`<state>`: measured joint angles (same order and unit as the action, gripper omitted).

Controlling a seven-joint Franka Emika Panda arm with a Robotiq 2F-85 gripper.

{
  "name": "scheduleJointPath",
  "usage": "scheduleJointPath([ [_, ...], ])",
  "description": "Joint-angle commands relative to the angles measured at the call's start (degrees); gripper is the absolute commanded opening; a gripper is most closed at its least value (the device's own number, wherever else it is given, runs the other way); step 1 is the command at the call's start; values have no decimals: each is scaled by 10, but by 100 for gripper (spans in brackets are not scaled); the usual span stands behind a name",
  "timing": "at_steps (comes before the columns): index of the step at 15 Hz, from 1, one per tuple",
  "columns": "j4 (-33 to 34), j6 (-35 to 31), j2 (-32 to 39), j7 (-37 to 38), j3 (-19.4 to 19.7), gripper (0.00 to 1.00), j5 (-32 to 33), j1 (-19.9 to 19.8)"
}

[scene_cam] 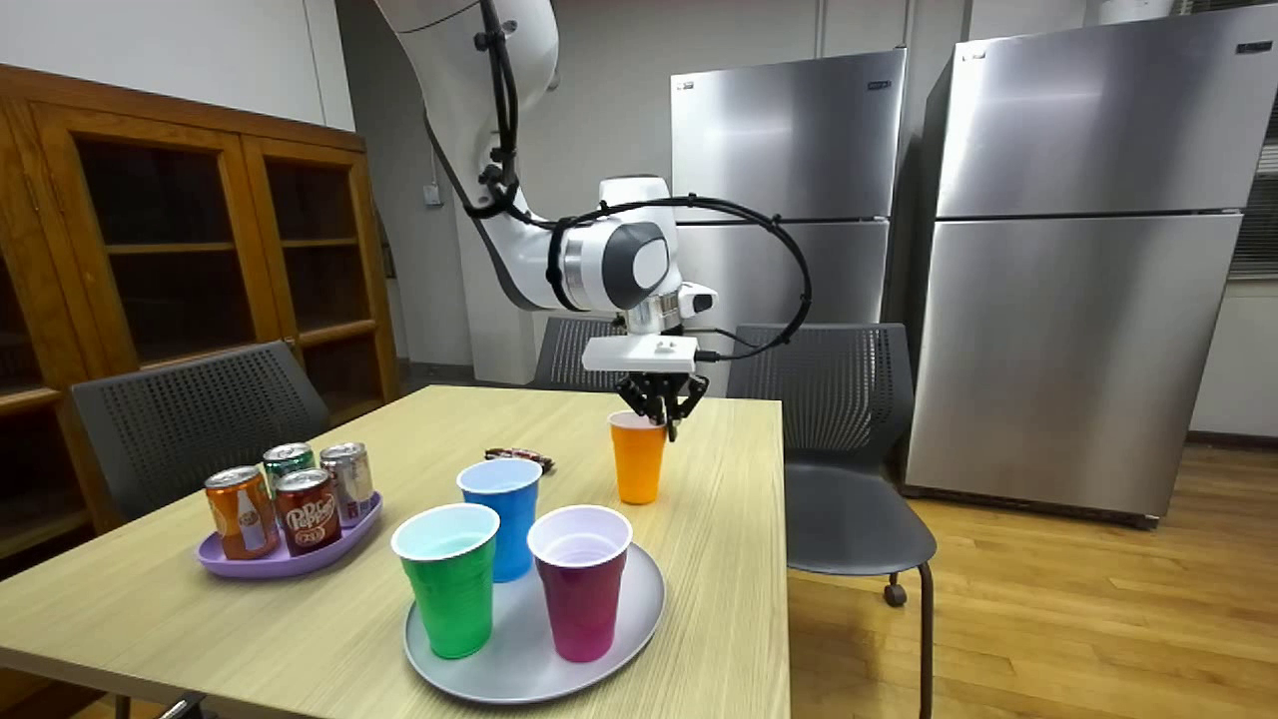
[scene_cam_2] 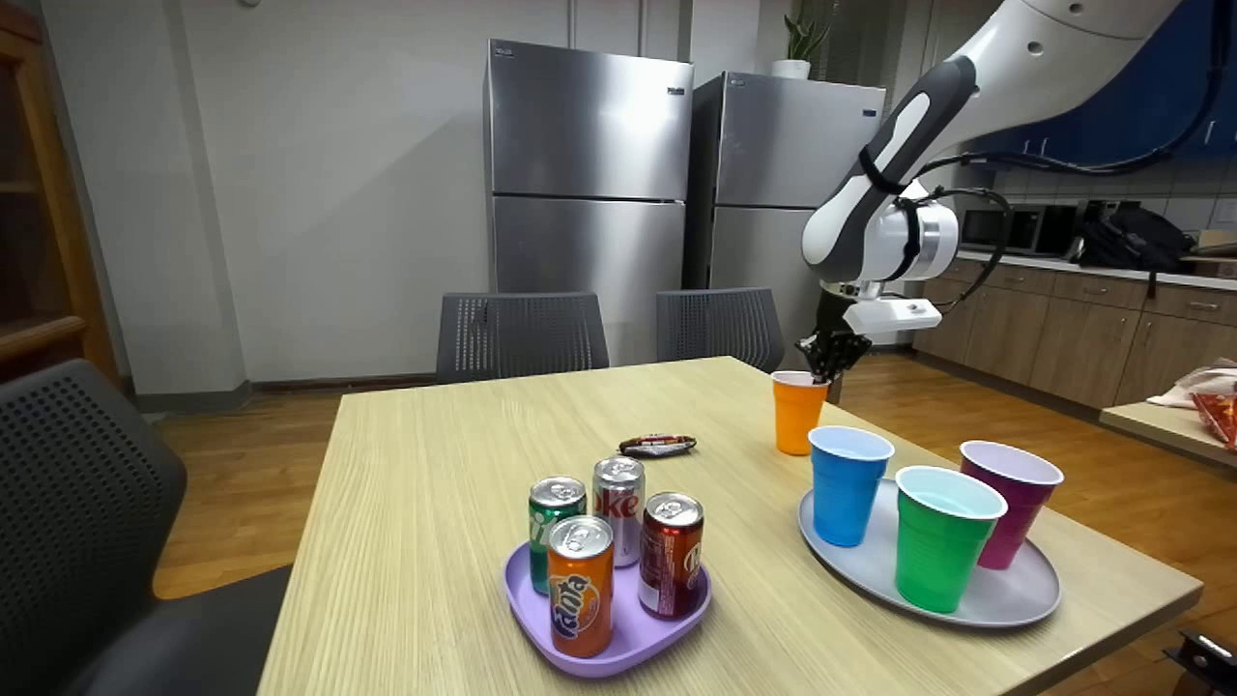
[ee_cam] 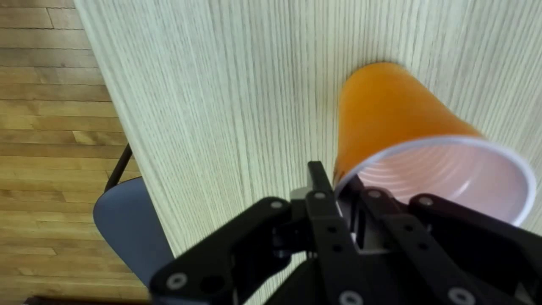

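An orange cup [scene_cam: 639, 464] with a pale inside stands upright on the table in both exterior views. My gripper [scene_cam: 665, 423] comes down on its rim from above. In the wrist view, the gripper [ee_cam: 336, 176] pinches the wall of the orange cup [ee_cam: 381, 110]: its left finger [ee_cam: 320, 178] lies outside the rim, while the right fingertip is inside the cup and partly hidden. Only a narrow gap separates the two. Closer to the camera, a blue cup [scene_cam: 511, 519], a green cup [scene_cam: 457, 594] and a maroon cup [scene_cam: 582, 599] stand on a round grey plate [scene_cam: 645, 599].
A purple tray [scene_cam_2: 633, 638] holds several soda cans, among them an orange can [scene_cam_2: 580, 590]. A dark wrapped snack [scene_cam_2: 657, 446] lies on the table between the tray and the orange cup. The table's edge [ee_cam: 127, 135] and a chair [ee_cam: 127, 224] are near the gripper.
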<state>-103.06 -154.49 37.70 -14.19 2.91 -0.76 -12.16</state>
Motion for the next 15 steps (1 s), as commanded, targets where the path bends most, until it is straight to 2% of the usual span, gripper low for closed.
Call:
scheduleJointPath([
  [1,10,19,-3,11,-6,0,-2,-4],
  [9,-11,18,-35,-6,-27,1,-20,-20],
  [15,-63,10,-93,-39,-55,1,-51,-48],
])
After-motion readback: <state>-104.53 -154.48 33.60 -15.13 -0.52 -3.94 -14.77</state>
